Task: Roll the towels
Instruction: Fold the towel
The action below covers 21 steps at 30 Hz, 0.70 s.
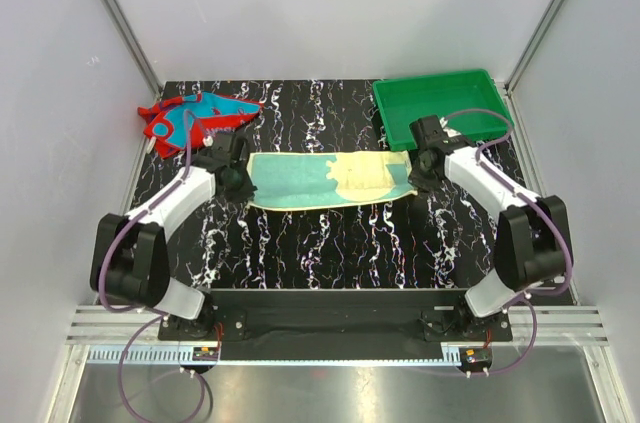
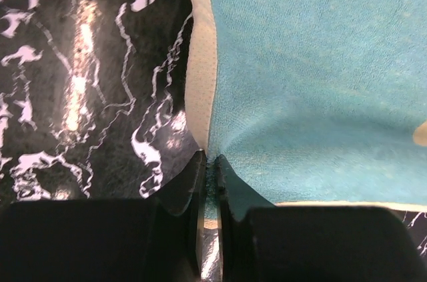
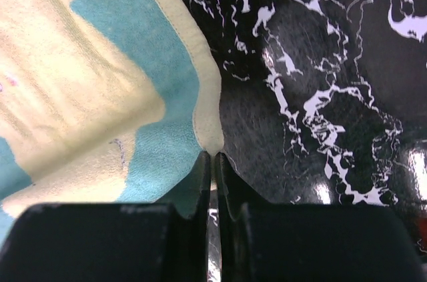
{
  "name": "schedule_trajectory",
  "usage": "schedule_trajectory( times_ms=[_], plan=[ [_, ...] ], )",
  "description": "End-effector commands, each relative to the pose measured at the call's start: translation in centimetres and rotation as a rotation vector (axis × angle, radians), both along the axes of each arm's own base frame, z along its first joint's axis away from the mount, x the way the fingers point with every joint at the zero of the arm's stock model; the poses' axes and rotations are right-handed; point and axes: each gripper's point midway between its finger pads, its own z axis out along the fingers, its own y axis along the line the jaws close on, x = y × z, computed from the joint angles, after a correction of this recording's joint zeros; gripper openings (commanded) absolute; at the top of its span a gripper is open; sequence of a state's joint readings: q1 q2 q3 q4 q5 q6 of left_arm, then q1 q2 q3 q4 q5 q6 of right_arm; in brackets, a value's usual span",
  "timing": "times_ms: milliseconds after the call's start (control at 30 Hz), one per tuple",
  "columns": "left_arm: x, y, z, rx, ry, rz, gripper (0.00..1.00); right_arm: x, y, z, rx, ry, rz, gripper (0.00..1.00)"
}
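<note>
The left pincer [image 1: 237, 178] is closed to a thin slit and nips the pale hem of the yellow towel [image 1: 330, 180]. In its wrist view the teal cloth puckers right at its fingertips [image 2: 193, 175] and spreads ahead and to the right of them. The right pincer [image 1: 415, 175] is likewise all but shut, pinching the opposite edge of the same towel, which spreads ahead and to the left of its tips. The towel lies flat on the table [image 1: 330, 243], stretched between both pincers. The red towel [image 1: 195, 118] lies crumpled just beyond the left pincer, apart from it. The green tray [image 1: 440, 108] sits just beyond the right pincer.
</note>
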State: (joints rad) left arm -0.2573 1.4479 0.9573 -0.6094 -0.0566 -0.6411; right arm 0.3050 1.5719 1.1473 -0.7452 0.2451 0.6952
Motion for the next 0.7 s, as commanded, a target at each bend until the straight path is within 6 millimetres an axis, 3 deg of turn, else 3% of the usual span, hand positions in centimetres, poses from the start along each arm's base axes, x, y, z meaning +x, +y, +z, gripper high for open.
schedule_trajectory(
  times_ms=[0,333,667],
  plan=[
    [2.8,-1.1,1.5,-0.033,-0.043,-0.039,0.1,2.8,-0.3,0.7,-0.028,-0.037,0.025,0.0],
    [6.6,0.0,2.2,-0.057,-0.04,-0.001,0.09,7.3,-0.5,2.3,-0.023,-0.062,0.031,0.0],
    [11.9,0.2,1.8,-0.069,-0.002,0.004,0.12,10.3,-0.7,0.1,0.008,-0.023,0.035,0.0]
  ],
)
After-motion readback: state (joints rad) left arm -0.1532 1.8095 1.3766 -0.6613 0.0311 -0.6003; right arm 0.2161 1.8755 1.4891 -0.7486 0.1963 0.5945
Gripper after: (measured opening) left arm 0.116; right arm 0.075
